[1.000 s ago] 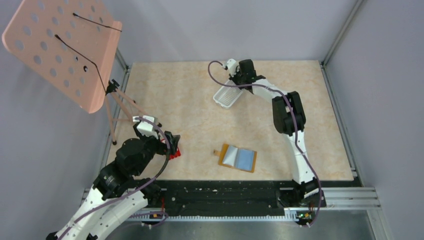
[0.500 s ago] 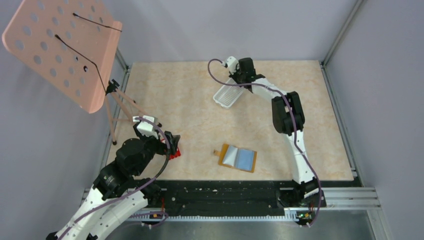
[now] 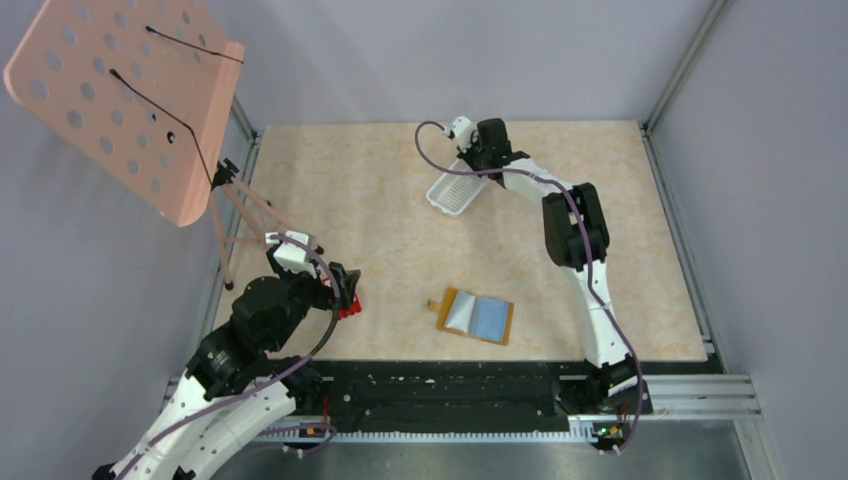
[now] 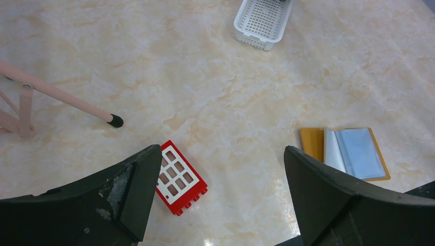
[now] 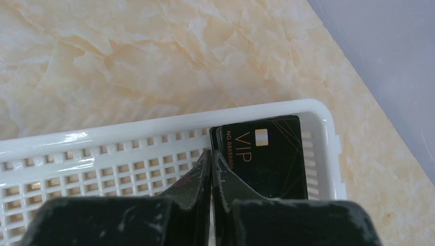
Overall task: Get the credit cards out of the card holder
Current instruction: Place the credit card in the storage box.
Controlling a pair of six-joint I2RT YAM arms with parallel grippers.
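Note:
The tan card holder (image 3: 476, 316) lies open on the table near the front, its pale blue-grey inner panels (image 4: 359, 152) facing up. A black credit card marked VIP (image 5: 267, 154) lies flat in the right end of the white slotted tray (image 3: 452, 192) at the back. A second card edge shows beneath it. My right gripper (image 5: 211, 152) hovers over the tray at the card's left edge, shut, with nothing visible between its fingertips. My left gripper (image 4: 221, 154) is wide open well above the table at the front left, well left of the holder.
A red window brick (image 4: 177, 178) lies by my left gripper's left finger. A pink perforated music stand (image 3: 130, 100) rises at the left, and its pink leg (image 4: 61, 100) ends in a black foot on the table. Grey walls enclose the table.
The right gripper has shifted very slightly over the tray. Nothing else has moved.

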